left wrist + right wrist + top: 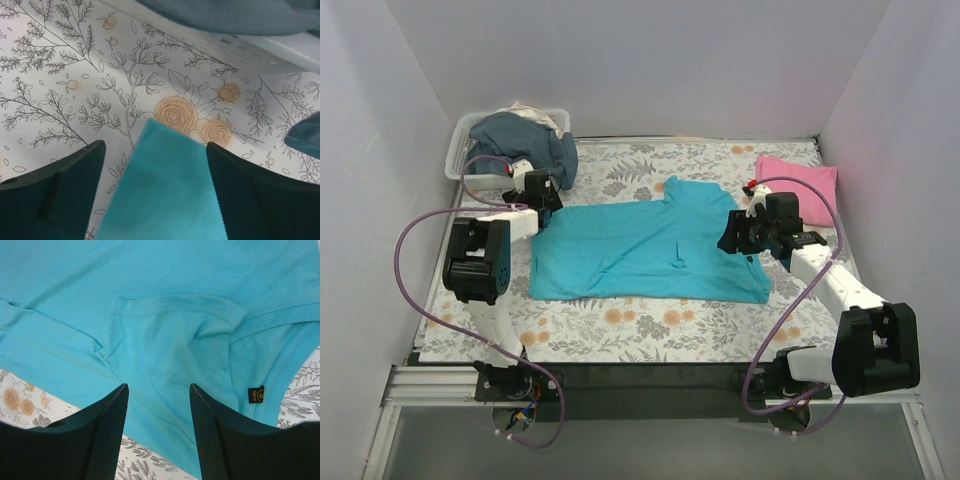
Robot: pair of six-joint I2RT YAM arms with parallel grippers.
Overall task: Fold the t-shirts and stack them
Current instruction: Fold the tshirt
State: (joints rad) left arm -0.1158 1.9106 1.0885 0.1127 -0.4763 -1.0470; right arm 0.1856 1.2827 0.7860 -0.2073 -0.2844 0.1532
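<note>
Jaws apart: left gripper (pixel 155 150) straddles teal t-shirt (pixel 640 250) corner, right gripper (pixel 158 390) over collar (pixel 280 322)

Your left arm (pixel 478 262) and right arm (pixel 865 345) have white links, black joints, a looping purple cable (pixel 399 262) each, and black textured fingers (pixel 102 440).

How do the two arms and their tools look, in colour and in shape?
The left arm and right arm have white links and boxy black joints. A purple cable loops along each. The tool fingers are black and wedge-shaped, with finely textured inner faces.
</note>
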